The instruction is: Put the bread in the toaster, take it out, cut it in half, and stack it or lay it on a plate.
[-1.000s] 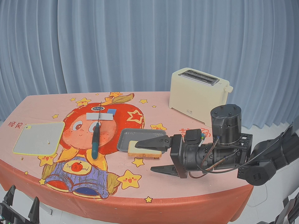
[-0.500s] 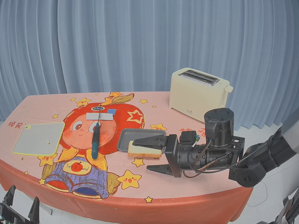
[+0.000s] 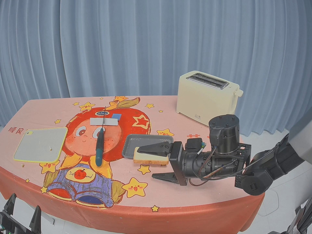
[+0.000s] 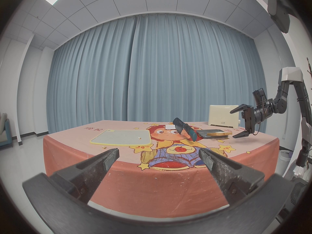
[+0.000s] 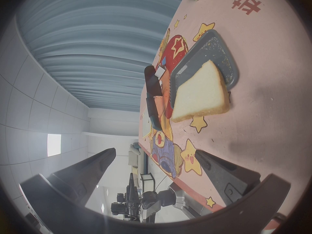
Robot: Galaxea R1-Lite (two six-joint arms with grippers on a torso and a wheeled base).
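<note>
One each — bread (image 3: 148, 160), toaster (image 3: 204, 98), knife (image 3: 99, 147), tray (image 3: 146, 140), board (image 3: 40, 144)

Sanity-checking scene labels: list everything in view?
bread: 1 slice, pale, tan crust, overlapping tray's near edge
tray: 1, grey, table centre-right
toaster: 1, cream, table's far right
knife: 1, teal handle, table centre, blade across white block
cutting board: 1, white, yellow-green rim, table's left
table: 1, pink cartoon cloth
curtain: blue, behind
right end effector: black, open, beside bread
left end effector: black, open, low before table's front
</note>
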